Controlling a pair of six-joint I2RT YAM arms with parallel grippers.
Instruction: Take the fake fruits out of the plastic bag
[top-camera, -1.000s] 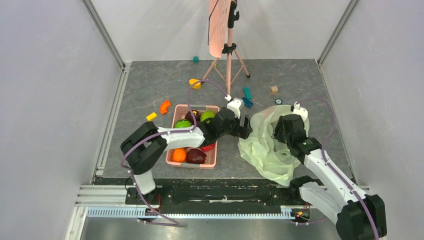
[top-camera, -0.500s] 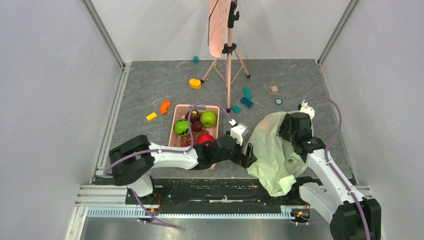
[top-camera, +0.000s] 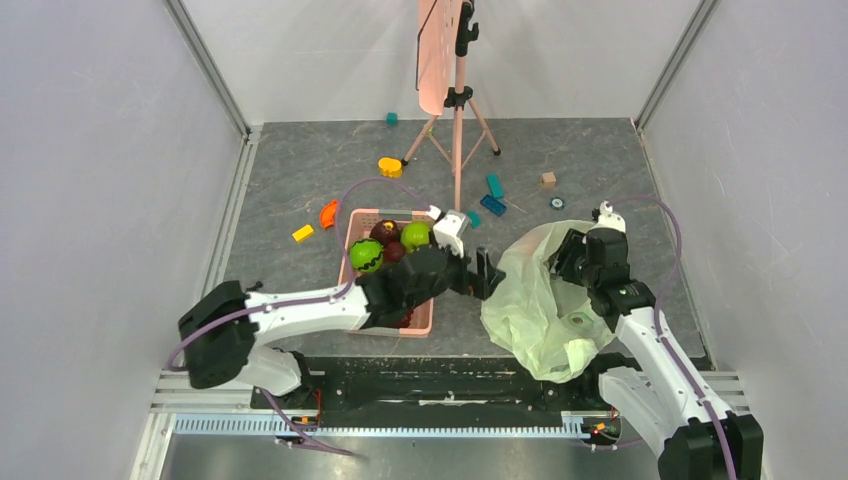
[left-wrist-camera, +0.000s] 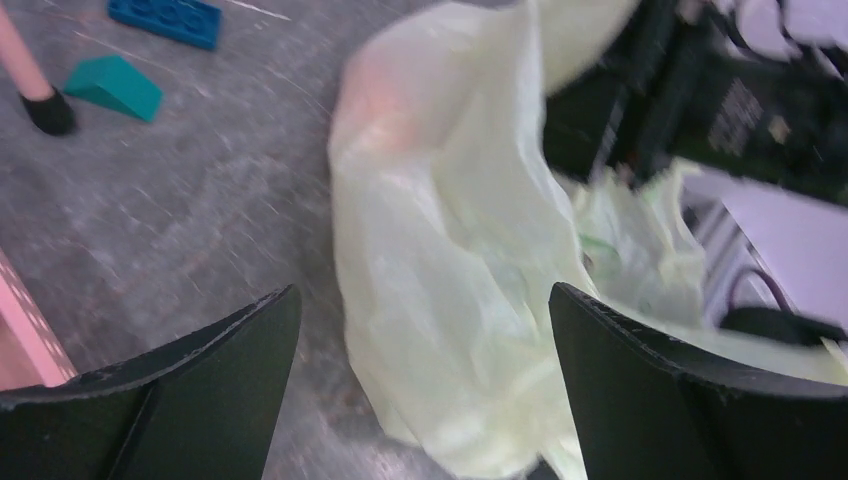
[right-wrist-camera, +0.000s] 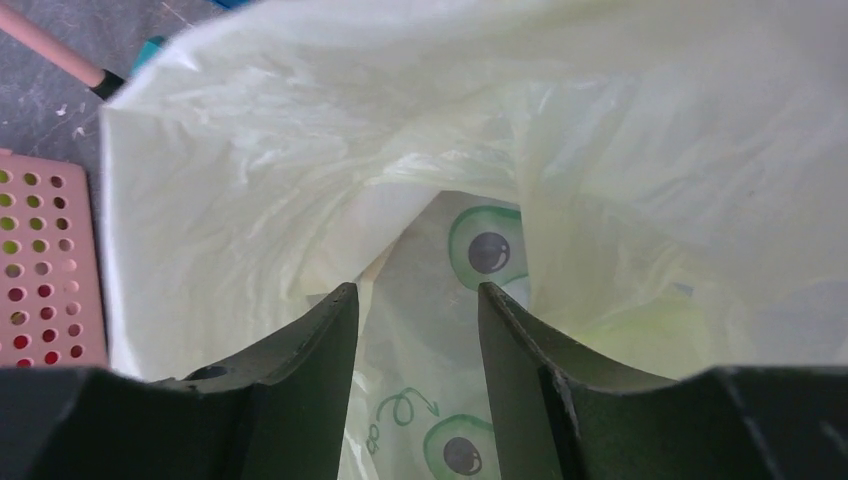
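Pale-green plastic bag (top-camera: 535, 310) sits on the tabletop, right of the pink basket (top-camera: 352, 222). Left tool (top-camera: 487, 275) gapes wide, empty, just beside the bag's left edge. Right tool (top-camera: 572, 252) is half-parted at its far rim; whether it grips, can't tell. Green apple (top-camera: 416, 235) and zigzag ball (top-camera: 366, 255) lie in the basket.

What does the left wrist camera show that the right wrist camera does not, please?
Only the left wrist view: the plastic bag seen from outside, a faint orange tint through its film, the right arm's dark body behind it, and the wide-open left gripper.
Only the right wrist view: the bag's inside with its printed green eyes, seen past the right gripper, whose fingers stand apart.
Both: the bag, an edge of the pink basket and the pink tripod leg.
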